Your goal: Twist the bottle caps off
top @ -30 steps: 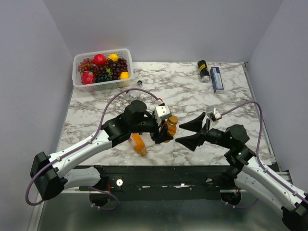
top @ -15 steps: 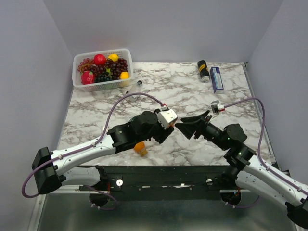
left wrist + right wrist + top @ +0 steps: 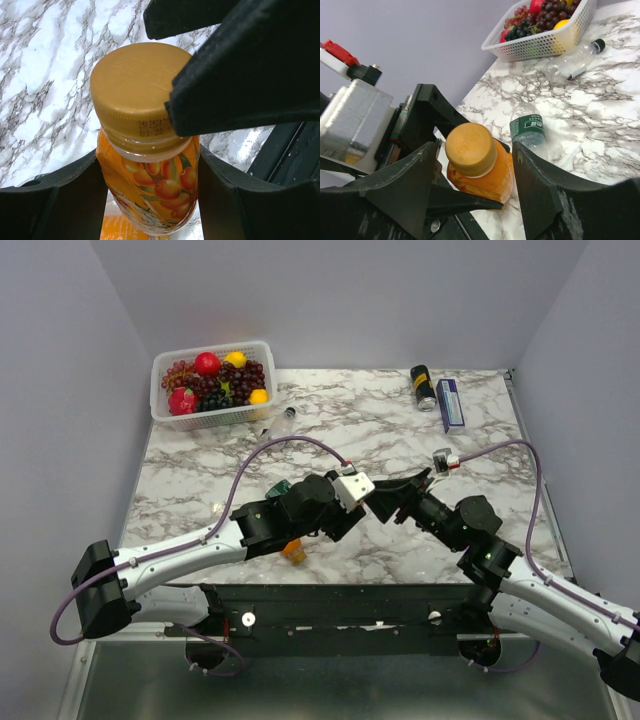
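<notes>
Centrally, round orange cap (image 3: 131, 85), glossy bottle (image 3: 160, 192)

Orange cap (image 3: 132, 85), orange bottle (image 3: 155, 192), grey-veined white marble table (image 3: 40, 75).

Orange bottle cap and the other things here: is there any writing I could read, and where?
Orange cap: two rows of printed digits on its rim, partly covered, too blurred to quote.
Green label on the clear bottle: white characters, too small.
Blue box, black can: unreadable.
</notes>
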Action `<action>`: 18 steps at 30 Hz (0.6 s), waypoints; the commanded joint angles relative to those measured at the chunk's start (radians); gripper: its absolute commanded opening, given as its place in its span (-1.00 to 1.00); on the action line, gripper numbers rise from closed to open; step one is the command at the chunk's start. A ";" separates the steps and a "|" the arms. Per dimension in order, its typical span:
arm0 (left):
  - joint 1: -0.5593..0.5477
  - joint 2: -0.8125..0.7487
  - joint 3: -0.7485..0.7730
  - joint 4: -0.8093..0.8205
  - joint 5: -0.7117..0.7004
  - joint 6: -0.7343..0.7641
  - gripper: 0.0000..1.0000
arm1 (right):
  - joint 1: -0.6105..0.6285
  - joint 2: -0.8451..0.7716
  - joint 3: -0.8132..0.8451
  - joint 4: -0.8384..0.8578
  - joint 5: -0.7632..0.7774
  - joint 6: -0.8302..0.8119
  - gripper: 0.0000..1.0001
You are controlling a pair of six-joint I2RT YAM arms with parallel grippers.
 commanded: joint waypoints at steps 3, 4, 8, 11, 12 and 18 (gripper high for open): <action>-0.009 0.013 0.007 -0.011 -0.037 0.008 -0.16 | 0.012 0.028 0.034 0.038 -0.005 0.006 0.37; -0.009 0.013 0.008 -0.011 -0.040 0.009 -0.16 | 0.013 0.033 0.037 0.033 -0.008 0.008 0.37; -0.011 0.015 0.007 -0.011 -0.047 0.009 -0.15 | 0.013 0.048 0.057 0.013 -0.015 0.006 0.36; -0.011 0.018 0.008 -0.011 -0.049 0.008 -0.16 | 0.015 0.055 0.061 0.019 -0.047 0.003 0.36; -0.011 0.018 0.009 -0.011 -0.049 0.009 -0.15 | 0.013 0.056 0.061 0.027 -0.052 0.002 0.35; -0.013 0.027 0.010 -0.016 -0.046 0.008 -0.16 | 0.017 0.096 0.087 0.039 -0.112 -0.003 0.30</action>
